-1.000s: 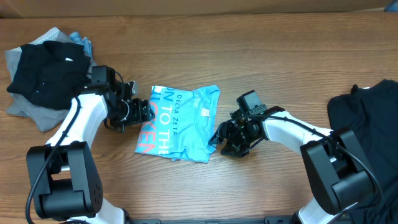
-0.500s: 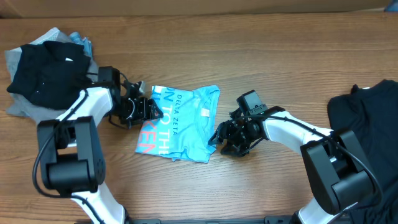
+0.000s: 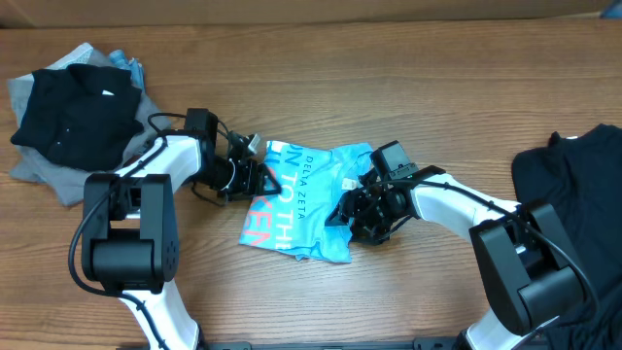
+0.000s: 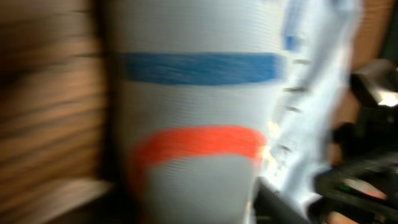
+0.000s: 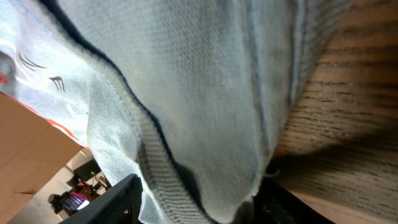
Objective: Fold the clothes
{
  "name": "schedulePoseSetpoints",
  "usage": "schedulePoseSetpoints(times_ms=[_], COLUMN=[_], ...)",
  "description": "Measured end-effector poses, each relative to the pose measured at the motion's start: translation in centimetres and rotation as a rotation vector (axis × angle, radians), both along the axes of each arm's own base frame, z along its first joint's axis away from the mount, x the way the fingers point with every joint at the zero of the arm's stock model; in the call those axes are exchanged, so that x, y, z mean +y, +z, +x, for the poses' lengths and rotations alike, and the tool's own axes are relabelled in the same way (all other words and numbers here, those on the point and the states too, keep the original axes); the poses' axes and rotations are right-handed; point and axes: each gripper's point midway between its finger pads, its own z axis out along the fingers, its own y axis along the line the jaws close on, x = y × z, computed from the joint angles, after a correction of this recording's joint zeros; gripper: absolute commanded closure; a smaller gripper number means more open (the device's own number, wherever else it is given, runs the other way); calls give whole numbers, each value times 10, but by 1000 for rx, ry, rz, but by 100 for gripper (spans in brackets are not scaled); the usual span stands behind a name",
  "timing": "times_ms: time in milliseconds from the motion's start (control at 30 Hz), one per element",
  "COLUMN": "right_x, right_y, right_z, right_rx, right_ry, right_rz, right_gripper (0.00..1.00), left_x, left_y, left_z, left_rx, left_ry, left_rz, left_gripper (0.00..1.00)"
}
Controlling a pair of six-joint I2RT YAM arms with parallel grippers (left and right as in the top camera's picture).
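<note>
Of the clothes, a folded light blue T-shirt with blue and pink lettering lies at the table's middle. My left gripper is partly open at its left edge. The left wrist view is blurred, and the shirt's cloth fills it. My right gripper is at the shirt's right side, partly open around a bunch of cloth. In the right wrist view the ribbed collar and a fold hang between the two dark fingers. A black garment lies on a grey one at the far left.
Another black garment lies at the table's right edge. Bare wooden tabletop stretches behind the shirt and in front of it. Both white arms reach in from the front corners.
My left gripper has moved right, narrowed its jaws and taken the shirt along. The shirt now sits further right, its right side up against the right gripper. The right arm has stayed put.
</note>
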Motion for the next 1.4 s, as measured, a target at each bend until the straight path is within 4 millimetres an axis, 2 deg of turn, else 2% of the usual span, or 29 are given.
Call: schedulePoseSetpoints(times_ms=[67,133,167,233,500,633,733,800,867,933,1033,1067,1267,1333,1400], right_x=[0,0,-1,-2,-8,-9,-9,-10,-10,-10,-10,-10,-8,-7,-8], right_y=[0,0,-1,-2,-7,-8,-8,-8,-9,-9,-9,-9,-8,-6,-2], right_z=[0,0,0,-1,-2,-2,-2,-2,-2,-2,-1,-1,-1,-3,-5], right_rx=[-4,0,13,40,106,117,120,122,124,124,121,122,105,97,87], right_ry=[3,-3,-15,-44,-123,-141,-148,-150,-152,-154,-155,-155,-131,-111,-96], right_rz=[0,-3,-9,-23,-79,-89,-92,-94,-95,-96,-95,-96,-79,-67,-60], right_gripper=[51,75,81,84,81,80,79,79,79,79,79,79,80,75,62], left_x=[-2,-3,-4,-4,-7,-17,-27,-33,-39,-43,-46,-47,-46,-43,-37], left_y=[3,4,5,5,6,5,5,3,2,-1,-9,-10,-8,-7,-5], left_z=[-1,-1,-1,-2,-7,-11,-12,-14,-15,-18,-22,-23,-23,-26,-31], left_rx=[2,5,5,6,26,25,11,8,9,20,47,56,71,92,127], left_ry=[-1,-1,-2,-1,-10,-42,-72,-85,-95,-97,-91,-86,-72,-67,-62], left_rz=[-16,-27,-30,-31,-34,-32,-24,-10,5,27,64,65,51,51,58], left_gripper=[25,24,24,22,21,20,25,31,42,60,93,96,96,96,96])
